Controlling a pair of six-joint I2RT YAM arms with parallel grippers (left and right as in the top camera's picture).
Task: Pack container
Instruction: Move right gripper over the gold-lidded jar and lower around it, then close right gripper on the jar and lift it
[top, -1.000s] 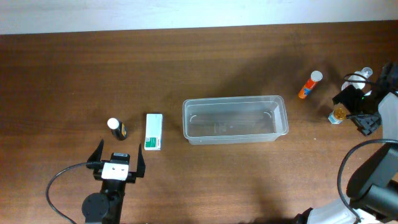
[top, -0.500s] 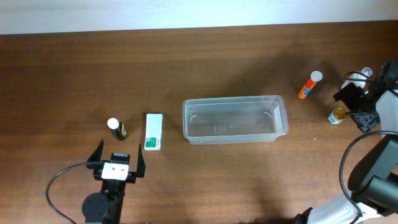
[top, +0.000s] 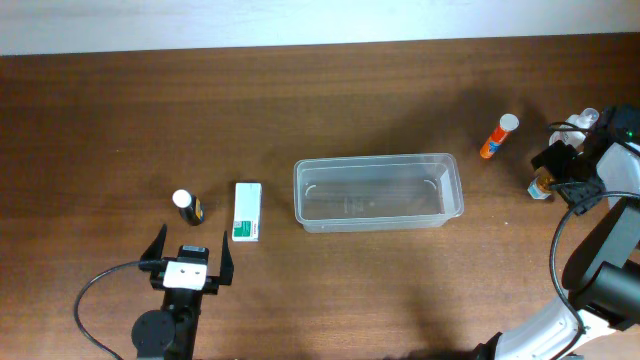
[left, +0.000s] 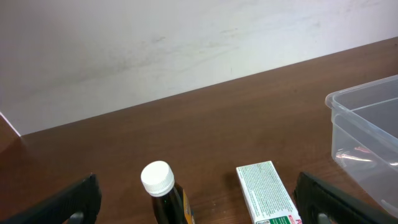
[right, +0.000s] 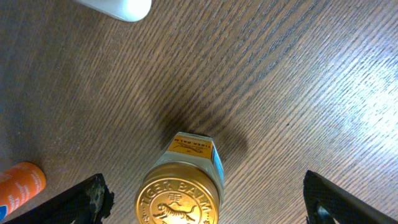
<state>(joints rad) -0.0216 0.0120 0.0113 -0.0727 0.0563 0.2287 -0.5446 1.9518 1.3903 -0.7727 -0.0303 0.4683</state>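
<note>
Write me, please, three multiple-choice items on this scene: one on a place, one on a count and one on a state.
1. Where does the white and green box lie?
A. Inside the container
B. Between the container and the dark bottle
C. Stacked on the dark bottle

2. How many items are in the container?
A. None
B. One
C. Two

3. How does the right hand stand at the gold-lidded jar?
A. Shut on the jar
B. Open, a finger on either side of the jar
C. Shut on the box

Answers:
1 B: the overhead view shows the box flat on the wood between the two.
2 A: only the bare clear floor shows through.
3 B: the wrist view shows both fingers clear of the lid.
</note>
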